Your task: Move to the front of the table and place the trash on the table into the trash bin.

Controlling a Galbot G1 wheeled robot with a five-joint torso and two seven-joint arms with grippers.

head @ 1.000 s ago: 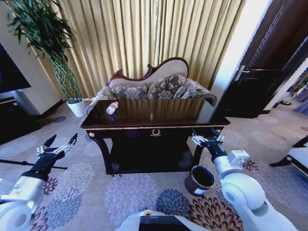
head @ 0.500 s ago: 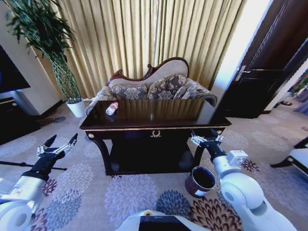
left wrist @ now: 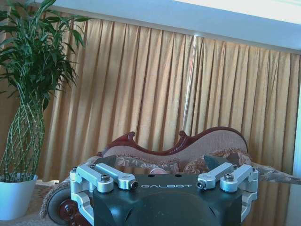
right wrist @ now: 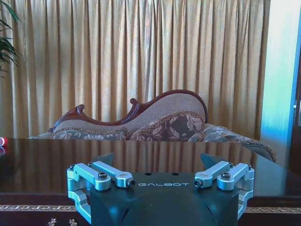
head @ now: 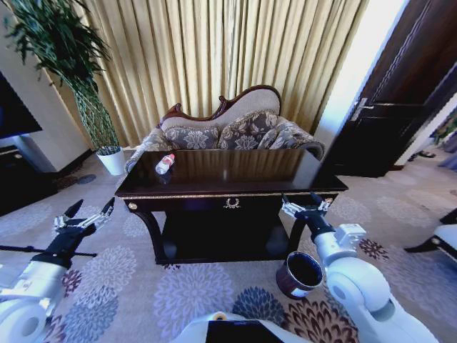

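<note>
The dark glossy table (head: 243, 166) stands straight ahead, its gold emblem facing me. A small clear bottle with a red cap (head: 165, 163), the trash in sight, lies on the table's far left part; its red cap (right wrist: 2, 141) peeks in at the edge of the right wrist view, across the tabletop (right wrist: 141, 153). On the carpet by the table's right front leg stands the round dark trash bin (head: 300, 274). My left gripper (head: 91, 209) (left wrist: 159, 162) is open, left of the table and well above the height of its top. My right gripper (head: 304, 206) (right wrist: 157, 160) is open at the table's right front, a little higher than the tabletop.
A patterned sofa (head: 228, 128) sits right behind the table before gold curtains. A tall plant in a white pot (head: 111, 158) stands at the back left, a dark cabinet (head: 18, 179) farther left, a dark door (head: 400, 107) at the right. Patterned carpet lies in front.
The whole picture has shifted: the camera has come slightly closer to the table, which looks larger. Both arms hold the same open pose.
</note>
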